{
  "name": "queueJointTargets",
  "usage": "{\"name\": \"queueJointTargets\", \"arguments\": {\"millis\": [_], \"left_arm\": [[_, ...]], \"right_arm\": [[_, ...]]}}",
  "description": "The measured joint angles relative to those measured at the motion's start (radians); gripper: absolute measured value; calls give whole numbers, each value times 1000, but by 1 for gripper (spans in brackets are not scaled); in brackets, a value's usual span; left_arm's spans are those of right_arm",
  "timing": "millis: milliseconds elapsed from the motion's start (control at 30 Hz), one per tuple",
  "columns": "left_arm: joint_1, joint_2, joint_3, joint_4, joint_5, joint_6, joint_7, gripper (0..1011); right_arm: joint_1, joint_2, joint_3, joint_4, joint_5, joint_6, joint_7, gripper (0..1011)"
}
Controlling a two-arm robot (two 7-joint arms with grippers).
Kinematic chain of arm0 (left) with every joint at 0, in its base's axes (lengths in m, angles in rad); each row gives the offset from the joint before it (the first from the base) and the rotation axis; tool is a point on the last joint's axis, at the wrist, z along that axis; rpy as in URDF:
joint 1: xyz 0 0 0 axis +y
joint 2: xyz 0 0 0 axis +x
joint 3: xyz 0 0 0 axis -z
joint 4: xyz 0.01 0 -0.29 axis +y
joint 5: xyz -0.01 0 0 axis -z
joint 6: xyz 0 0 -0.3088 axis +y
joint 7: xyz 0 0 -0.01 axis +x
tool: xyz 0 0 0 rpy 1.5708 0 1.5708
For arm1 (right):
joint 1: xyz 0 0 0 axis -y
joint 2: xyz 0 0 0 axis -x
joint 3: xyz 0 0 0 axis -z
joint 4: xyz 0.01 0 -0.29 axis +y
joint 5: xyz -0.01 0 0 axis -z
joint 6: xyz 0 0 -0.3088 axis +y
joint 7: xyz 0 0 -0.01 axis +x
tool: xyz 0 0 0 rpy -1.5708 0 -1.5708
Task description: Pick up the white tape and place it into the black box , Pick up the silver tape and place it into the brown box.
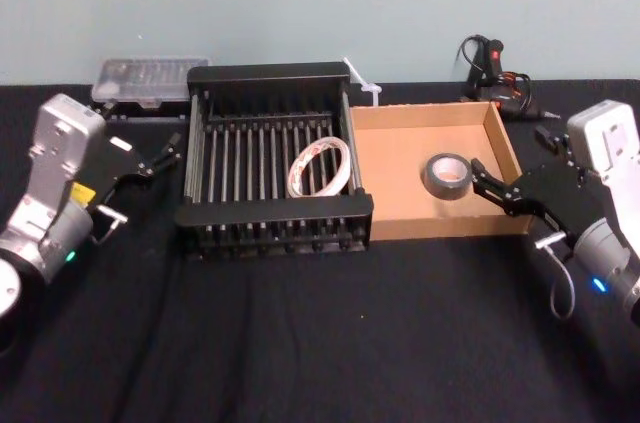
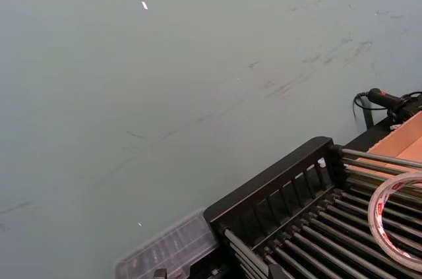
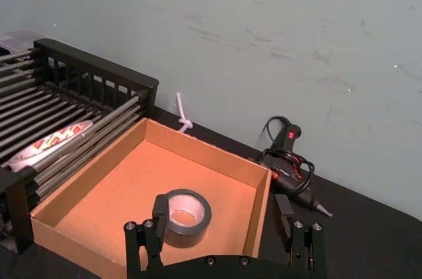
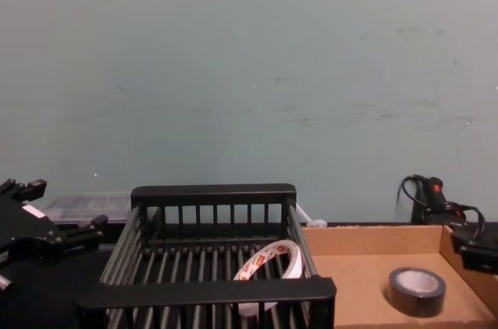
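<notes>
**Evidently both rolls sit in their boxes**

We find the silver duct tape (image 1: pixel 445 190) lying flat on the floor of the brown cardboard tray (image 1: pixel 420 116), hole upward, in the tray's right half. The right gripper (image 1: pixel 480 179) hangs at the tray's right wall with its jaws spread wide and nothing between them. From that claw the roll lies at about nine o'clock, near but apart. The right wrist view puts it just ahead of the open fingers, closer to one of them. With its axis vertical, the roll offers its round side to that claw, and the right arm is much the nearer.

The white tape (image 4: pixel 264 260) rests tilted on the bars of the black basket (image 1: pixel 270 208), in its right half. The left gripper (image 1: pixel 165 155) waits outside the basket's left wall, jaws parted and empty. The ring lies at about three o'clock from it, well apart.

We judge both placements done. What remains for the right arm is to draw back toward four o'clock without catching the tray wall.
</notes>
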Motion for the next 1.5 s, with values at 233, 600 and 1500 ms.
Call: {"name": "queueJointTargets", "arguments": {"millis": [233,600,1500], "left_arm": [[0,0,0,0,0,0,0,1001],[0,0,0,0,0,0,0,1001],[0,0,0,0,0,0,0,1001]], "right_arm": [[-7,-20,12,4,-21,-1,-14,1003],[-7,-16,10,4,-20,-1,-13,1003],[-7,-13,8,4,-17,-2,-9,1002]]}}
